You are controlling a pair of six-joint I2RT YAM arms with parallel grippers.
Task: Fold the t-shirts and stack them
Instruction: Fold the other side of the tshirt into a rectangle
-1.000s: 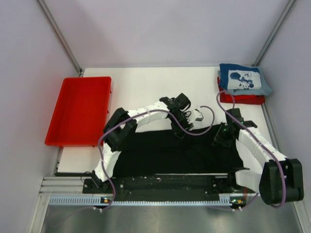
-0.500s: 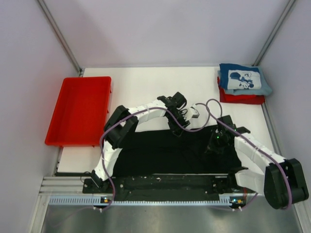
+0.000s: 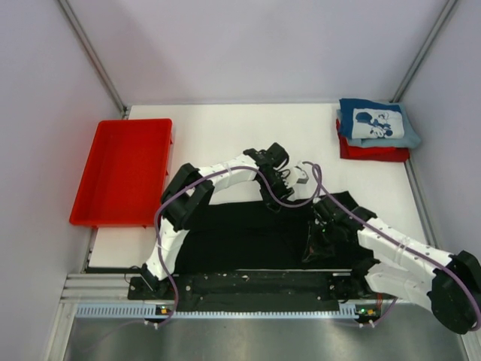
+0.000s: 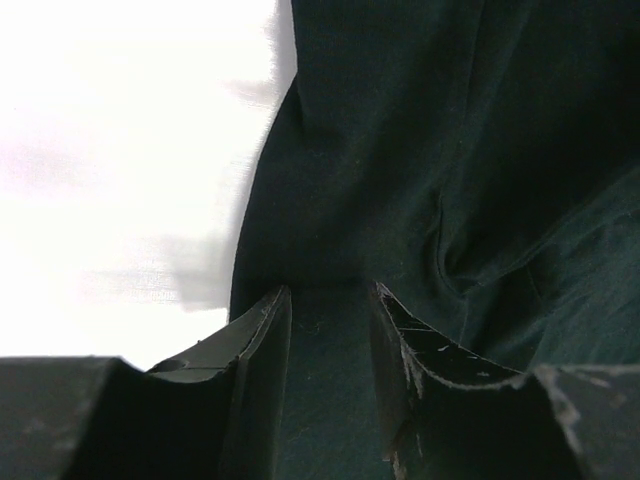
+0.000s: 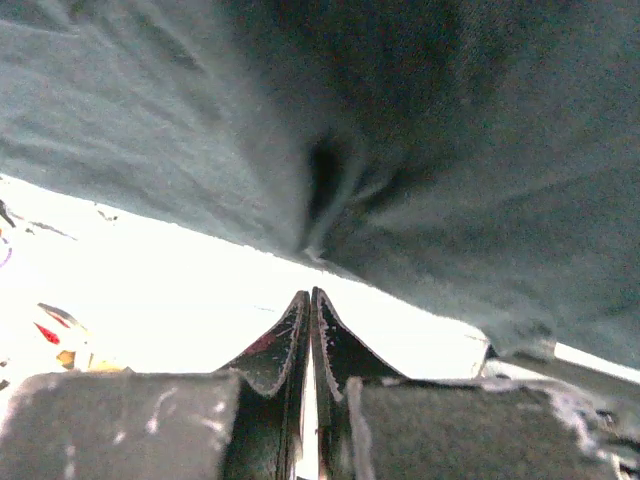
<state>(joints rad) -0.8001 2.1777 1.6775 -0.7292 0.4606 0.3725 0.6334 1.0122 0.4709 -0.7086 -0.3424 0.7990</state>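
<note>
Dark cloth of the black t-shirt (image 4: 450,150) fills the middle and right of the view. Its edge runs down from the top in a soft curve against the bright white table (image 4: 120,150) on the left, where it casts a faint shadow. A short crease puckers the fabric right of centre, and a thin seam line trails off from it. At the bottom the left gripper (image 4: 329,290) stands with its jaws parted; both dark fingers (image 4: 255,340) are over the cloth, and shirt fabric shows in the gap between them.
</note>
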